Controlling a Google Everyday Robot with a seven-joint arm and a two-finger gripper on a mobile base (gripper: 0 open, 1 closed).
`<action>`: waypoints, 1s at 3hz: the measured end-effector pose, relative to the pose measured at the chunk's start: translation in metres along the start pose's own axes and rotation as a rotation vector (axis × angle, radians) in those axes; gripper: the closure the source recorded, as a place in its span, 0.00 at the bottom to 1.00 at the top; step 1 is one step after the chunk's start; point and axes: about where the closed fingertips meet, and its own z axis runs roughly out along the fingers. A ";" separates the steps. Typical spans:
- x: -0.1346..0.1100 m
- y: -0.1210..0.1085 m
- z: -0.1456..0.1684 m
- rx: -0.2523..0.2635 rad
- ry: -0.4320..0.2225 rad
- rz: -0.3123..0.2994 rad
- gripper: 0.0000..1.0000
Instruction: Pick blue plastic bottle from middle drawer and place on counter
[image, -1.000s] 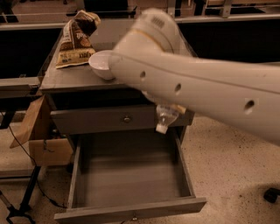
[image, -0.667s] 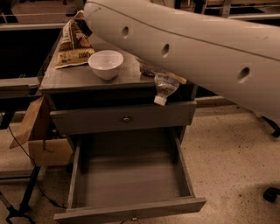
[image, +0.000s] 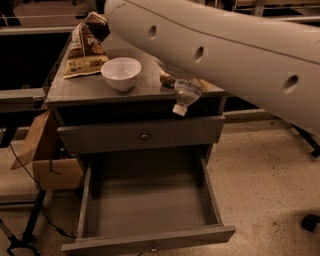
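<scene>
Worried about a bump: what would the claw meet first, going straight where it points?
Claw, half hidden under the arm by the bottle, seems aimed down: probably the counter front edge; depth unclear.

Print on snack packet (image: 85, 52) unreadable; hand (image: 184, 86) under arm (image: 225, 55).

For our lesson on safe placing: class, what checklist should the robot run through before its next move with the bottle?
1. Bottle out of the drawer: ok.
2. Bottle resting on the counter: not ok; it hangs cap-down at the front edge.
3. Gripper hold, under the arm at the bottle's upper end: cannot tell.
4. Bare counter right of the bowl: not ok; a wrapped snack sits there.
</scene>
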 end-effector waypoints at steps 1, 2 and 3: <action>0.046 -0.054 0.035 0.168 -0.046 0.059 1.00; 0.070 -0.101 0.065 0.272 -0.111 0.075 1.00; 0.100 -0.150 0.094 0.402 -0.196 0.144 1.00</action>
